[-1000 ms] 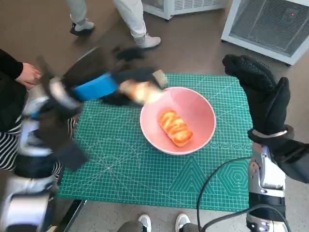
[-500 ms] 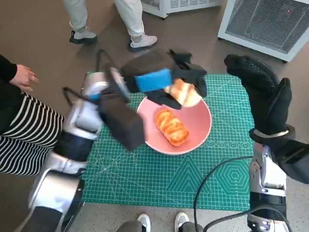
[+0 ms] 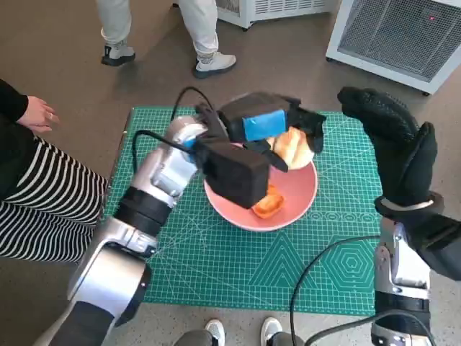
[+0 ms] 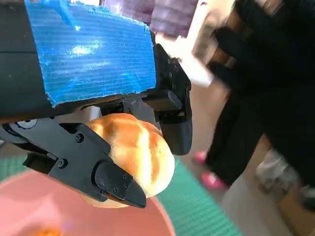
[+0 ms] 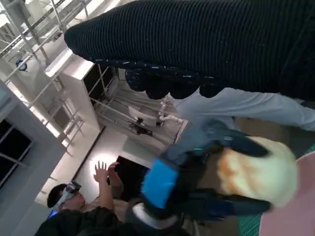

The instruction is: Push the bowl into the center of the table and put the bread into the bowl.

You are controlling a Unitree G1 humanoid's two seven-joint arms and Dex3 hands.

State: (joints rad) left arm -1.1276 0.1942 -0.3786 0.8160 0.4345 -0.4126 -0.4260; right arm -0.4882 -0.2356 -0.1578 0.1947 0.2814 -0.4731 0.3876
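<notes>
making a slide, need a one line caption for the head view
Left hand holds a bun over the pink bowl, which already has one pastry; right hand raised alongside.

loaf in bowl (image 3: 268,205) half hidden by arm | R wrist view: bread (image 5: 256,169) blurred
</notes>
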